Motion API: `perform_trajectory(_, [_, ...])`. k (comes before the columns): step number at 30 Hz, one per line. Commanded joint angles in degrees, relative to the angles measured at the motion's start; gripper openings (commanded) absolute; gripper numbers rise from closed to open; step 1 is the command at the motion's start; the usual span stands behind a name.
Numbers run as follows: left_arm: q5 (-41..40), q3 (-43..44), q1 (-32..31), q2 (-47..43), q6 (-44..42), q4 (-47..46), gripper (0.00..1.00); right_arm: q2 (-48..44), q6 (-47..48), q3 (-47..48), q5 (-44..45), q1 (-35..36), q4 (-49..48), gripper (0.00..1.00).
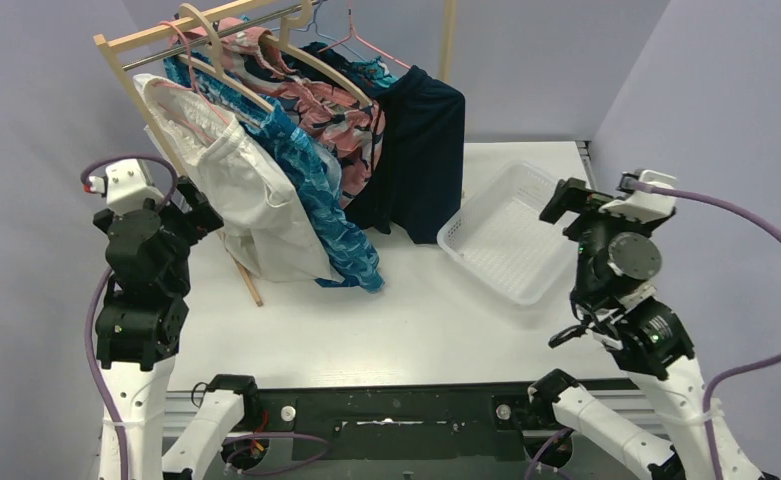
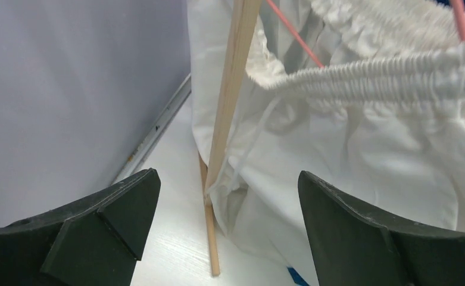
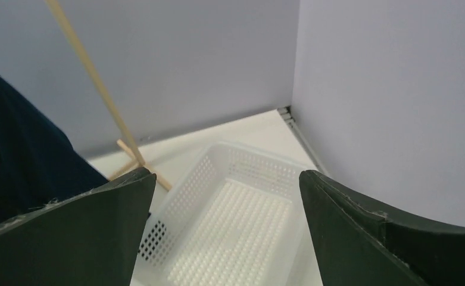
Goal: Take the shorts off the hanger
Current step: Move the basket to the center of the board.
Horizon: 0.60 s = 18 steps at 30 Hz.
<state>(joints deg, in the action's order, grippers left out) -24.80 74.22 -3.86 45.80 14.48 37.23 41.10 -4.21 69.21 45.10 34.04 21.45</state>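
Note:
Several shorts hang on hangers along a wooden rack [image 1: 126, 45]: white shorts [image 1: 256, 200] in front, then blue wave-patterned [image 1: 316, 190], pink-and-navy floral [image 1: 336, 115], dark navy [image 1: 421, 160], and a bit of teal [image 1: 371, 70]. My left gripper [image 1: 201, 205] is open, just left of the white shorts. In the left wrist view, the left gripper [image 2: 228, 174] faces the white shorts [image 2: 384, 137], their elastic waistband on a pink hanger [image 2: 295, 36]. My right gripper [image 1: 566, 200] is open above the basket, holding nothing; the right wrist view shows the right gripper [image 3: 227, 174] and the navy shorts [image 3: 15, 155].
A white perforated basket [image 1: 466, 225] lies at the right, also visible as the basket [image 3: 247, 152] below the right gripper. The rack's wooden leg [image 2: 233, 77] stands between the left fingers and the shorts. Purple walls close in on the left, back and right.

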Motion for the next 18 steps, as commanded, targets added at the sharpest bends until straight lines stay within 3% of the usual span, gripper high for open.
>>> perform_trajectory(1, [-0.2, -5.4, -2.2, -3.2, 5.7, 0.7, 0.88, 1.6, -8.5, -7.0, -17.2, -5.9, 0.5, 0.98])
perform_trajectory(11, [8.9, -25.2, -6.9, -17.4, 15.6, -3.2, 0.90, 14.5, -21.5, -18.0, -36.8, -13.3, 6.5, 0.98])
perform_trajectory(18, [15.9, -38.4, -8.6, -29.3, 22.3, -6.3, 0.90, 26.6, -26.1, -19.0, -42.4, -16.1, 8.7, 0.98])
